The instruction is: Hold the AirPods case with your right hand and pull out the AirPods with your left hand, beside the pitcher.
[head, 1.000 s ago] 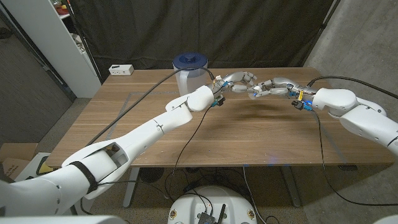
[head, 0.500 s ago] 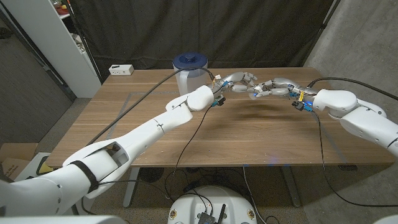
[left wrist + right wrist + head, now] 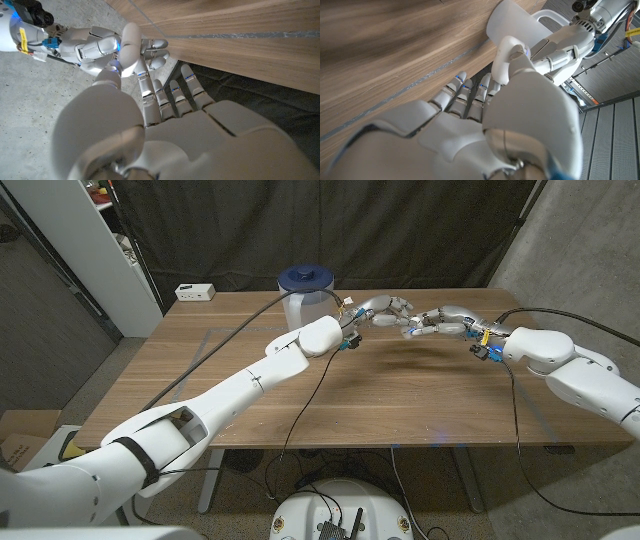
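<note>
Both hands meet above the table's far middle, just right of the clear pitcher (image 3: 303, 305) with its blue lid. My right hand (image 3: 441, 322) reaches leftward and pinches a small white thing at its fingertips, the AirPods case (image 3: 409, 330), which is too small to make out well. Coming from the other side, my left hand (image 3: 383, 309) has its fingertips right at the case. In the left wrist view my left hand (image 3: 167, 97) has its thumb against the curled fingers of my right hand (image 3: 97, 45). The right wrist view shows my right hand (image 3: 510, 100), the pitcher (image 3: 517, 25) and my left hand (image 3: 555, 52). Any AirPod is hidden.
A small white box (image 3: 195, 292) lies at the table's (image 3: 250, 350) back left. A white shelf unit (image 3: 75, 250) stands off to the left, and a dark curtain hangs behind. Cables trail from both wrists across the wood.
My right hand and forearm have hardly moved, and the two hands still meet. The left hand has stayed put beside the pitcher.
</note>
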`<move>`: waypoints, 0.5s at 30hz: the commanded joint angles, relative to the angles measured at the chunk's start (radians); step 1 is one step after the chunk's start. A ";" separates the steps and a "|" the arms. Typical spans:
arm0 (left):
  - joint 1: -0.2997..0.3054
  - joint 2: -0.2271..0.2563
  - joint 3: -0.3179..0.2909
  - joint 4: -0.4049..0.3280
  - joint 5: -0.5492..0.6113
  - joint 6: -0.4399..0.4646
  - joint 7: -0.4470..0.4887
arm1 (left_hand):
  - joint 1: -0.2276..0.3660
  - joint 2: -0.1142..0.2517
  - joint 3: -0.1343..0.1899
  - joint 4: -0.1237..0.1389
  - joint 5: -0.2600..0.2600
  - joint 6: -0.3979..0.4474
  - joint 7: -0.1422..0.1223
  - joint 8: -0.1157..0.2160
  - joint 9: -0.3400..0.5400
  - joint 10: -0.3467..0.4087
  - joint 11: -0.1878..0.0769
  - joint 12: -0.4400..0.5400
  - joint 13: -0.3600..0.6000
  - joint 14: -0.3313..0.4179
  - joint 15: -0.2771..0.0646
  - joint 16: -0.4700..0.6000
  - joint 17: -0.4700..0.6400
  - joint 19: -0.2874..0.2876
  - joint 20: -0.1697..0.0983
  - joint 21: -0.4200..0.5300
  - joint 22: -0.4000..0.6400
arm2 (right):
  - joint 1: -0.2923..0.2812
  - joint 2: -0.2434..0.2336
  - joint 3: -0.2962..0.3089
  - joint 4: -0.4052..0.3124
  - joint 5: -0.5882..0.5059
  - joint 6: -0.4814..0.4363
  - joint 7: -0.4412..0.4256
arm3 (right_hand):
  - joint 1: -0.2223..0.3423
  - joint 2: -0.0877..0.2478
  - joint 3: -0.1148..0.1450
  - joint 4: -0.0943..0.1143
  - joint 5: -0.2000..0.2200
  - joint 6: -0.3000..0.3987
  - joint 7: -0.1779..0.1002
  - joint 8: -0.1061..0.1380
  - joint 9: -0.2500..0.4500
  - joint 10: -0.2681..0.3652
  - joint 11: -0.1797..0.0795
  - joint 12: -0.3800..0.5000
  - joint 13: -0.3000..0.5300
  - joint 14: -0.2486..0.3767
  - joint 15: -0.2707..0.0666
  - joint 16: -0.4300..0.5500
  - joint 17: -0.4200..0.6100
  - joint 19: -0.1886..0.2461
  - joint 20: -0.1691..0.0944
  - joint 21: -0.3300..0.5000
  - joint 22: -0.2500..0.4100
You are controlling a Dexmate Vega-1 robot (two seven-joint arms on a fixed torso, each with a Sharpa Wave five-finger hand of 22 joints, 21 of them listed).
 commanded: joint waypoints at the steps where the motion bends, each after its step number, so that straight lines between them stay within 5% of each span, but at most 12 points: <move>1: -0.001 -0.006 -0.018 0.018 -0.125 -0.003 -0.065 | -0.021 0.004 0.009 0.033 0.005 0.091 -0.066 0.004 0.008 0.004 0.011 0.000 0.006 0.010 -0.036 -0.002 0.003 0.007 0.001 -0.005 0.005 | -0.027 0.021 0.015 0.028 0.020 0.024 -0.011 | 0.001 0.014 -0.001 0.003 -0.003 0.108 -0.104 0.008 0.029 0.005 -0.004 0.003 0.006 0.003 -0.146 0.002 0.006 0.002 -0.007 -0.002 0.002; 15: -0.001 -0.032 -0.040 0.090 -0.247 -0.056 -0.117 | -0.083 0.027 -0.026 0.098 0.004 0.148 -0.025 0.021 0.029 0.050 0.019 0.013 0.008 0.057 -0.035 0.011 0.001 0.018 0.007 -0.008 0.004 | -0.072 0.036 0.050 0.041 0.077 0.051 -0.022 | 0.002 0.016 -0.006 0.007 -0.005 0.101 -0.107 0.014 0.049 -0.004 -0.003 -0.004 0.012 -0.004 -0.142 0.002 0.008 -0.003 -0.005 -0.003 0.002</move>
